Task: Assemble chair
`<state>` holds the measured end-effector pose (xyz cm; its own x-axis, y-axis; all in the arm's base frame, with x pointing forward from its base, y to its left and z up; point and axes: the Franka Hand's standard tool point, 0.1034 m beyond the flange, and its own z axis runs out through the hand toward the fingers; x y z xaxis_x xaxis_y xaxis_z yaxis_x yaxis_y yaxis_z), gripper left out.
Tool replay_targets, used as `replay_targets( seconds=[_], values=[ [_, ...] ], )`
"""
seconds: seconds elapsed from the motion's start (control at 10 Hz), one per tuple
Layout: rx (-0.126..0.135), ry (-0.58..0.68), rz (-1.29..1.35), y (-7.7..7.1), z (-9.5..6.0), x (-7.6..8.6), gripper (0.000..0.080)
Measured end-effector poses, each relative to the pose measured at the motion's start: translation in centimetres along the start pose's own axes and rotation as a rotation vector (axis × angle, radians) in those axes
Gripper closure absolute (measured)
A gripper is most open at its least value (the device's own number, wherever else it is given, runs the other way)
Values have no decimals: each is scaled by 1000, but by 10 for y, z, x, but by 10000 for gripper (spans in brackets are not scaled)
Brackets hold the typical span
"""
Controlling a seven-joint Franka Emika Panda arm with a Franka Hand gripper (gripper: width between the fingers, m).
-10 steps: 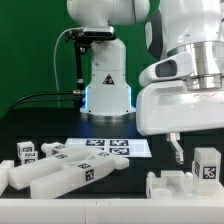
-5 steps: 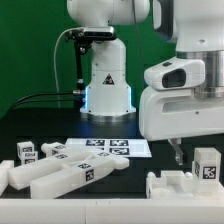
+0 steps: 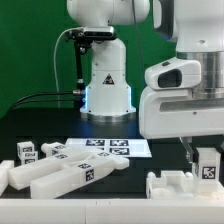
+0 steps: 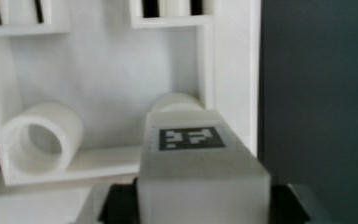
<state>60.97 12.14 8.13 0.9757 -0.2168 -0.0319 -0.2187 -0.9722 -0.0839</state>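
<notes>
An upright white chair part (image 3: 208,165) with a black-and-white tag stands at the exterior view's right, beside a low white block (image 3: 170,185). My gripper (image 3: 200,158) hangs over it, one dark finger (image 3: 190,150) pressed to its side and the other hidden behind it. In the wrist view the same tagged part (image 4: 194,140) fills the space between the jaws of my gripper (image 4: 197,205), whose dark pads lie against both of its sides. More white tagged chair parts (image 3: 60,172) lie at the exterior view's left.
The marker board (image 3: 105,146) lies flat mid-table before the arm's base (image 3: 105,85). In the wrist view a white framed piece (image 4: 105,60) with a white ring (image 4: 39,140) in it sits behind the held part.
The finger has shifted toward the exterior view's right, up against the upright part. The jaws have come in from wide open onto the part.
</notes>
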Motion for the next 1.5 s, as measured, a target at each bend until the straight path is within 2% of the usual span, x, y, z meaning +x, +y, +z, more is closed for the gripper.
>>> replay_targets(
  seconds=[0.1, 0.4, 0.5, 0.7, 0.8, 0.9, 1.0, 1.1, 1.2, 1.4, 1.5],
  values=[
    [7, 7, 152, 0, 0, 1, 513],
    [49, 23, 717, 0, 1, 3, 513],
    [63, 15, 816, 1, 1, 4, 513],
    [63, 14, 841, 1, 1, 4, 512],
    [59, 18, 764, -1, 1, 3, 438],
    [56, 24, 616, -8, 1, 1, 438],
    [55, 29, 427, -8, 2, 1, 241],
    [39, 31, 241, -9, 2, -2, 178],
    [30, 34, 108, -15, 3, -5, 178],
    [27, 36, -12, -10, 3, -3, 155],
    [12, 45, -190, -8, 3, -1, 151]
  ],
)
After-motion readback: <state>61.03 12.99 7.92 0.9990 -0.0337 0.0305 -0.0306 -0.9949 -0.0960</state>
